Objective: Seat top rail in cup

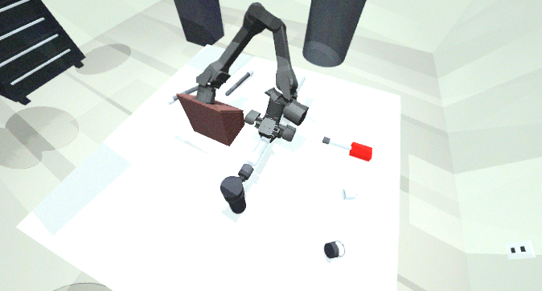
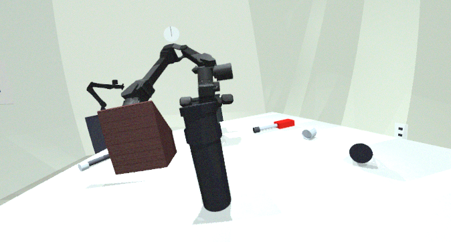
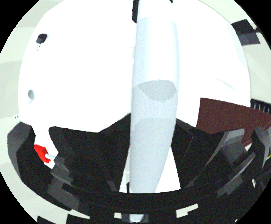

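Observation:
My gripper is shut on the pale rail, which runs between the fingers. The rail's front end meets the dark rail-end cup in the top view; how deep it sits inside cannot be told. The cup hangs beside the big black post, just below the post cap. The brace band is high on the post, a little under the cap. In the exterior view the post hides the fingertips, cup and rail. The loop cap cannot be made out.
A brown block stands close to the gripper and arm. A red-handled tool, a small pale cup and a round dark cap lie across the table. A dark rod lies behind the block.

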Controlling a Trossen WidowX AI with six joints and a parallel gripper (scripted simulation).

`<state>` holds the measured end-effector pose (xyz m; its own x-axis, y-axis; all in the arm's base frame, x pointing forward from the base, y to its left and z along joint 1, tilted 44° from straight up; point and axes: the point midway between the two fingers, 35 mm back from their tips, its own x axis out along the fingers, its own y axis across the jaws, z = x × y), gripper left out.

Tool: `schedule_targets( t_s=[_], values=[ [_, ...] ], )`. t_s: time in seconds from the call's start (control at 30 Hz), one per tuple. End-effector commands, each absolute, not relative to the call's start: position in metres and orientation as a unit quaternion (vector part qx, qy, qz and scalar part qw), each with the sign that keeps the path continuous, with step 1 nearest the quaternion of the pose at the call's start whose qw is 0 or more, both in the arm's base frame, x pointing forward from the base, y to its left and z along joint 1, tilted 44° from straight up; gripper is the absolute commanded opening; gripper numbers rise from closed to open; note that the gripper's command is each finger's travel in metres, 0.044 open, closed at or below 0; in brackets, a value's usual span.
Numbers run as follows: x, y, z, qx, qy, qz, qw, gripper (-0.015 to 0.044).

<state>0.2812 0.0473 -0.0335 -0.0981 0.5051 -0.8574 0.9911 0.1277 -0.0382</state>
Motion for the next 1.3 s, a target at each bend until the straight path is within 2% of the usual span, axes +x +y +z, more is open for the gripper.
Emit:
schedule_targets(
  t_s=[0.0,1.27],
  values=[
    [0.2846,0.0377,-0.0369,0.570,0.653,-0.341,0.364,0.0000],
    [0.2828,0.0312,-0.0445,0.568,0.656,-0.340,0.363,0.0000]
  ],
)
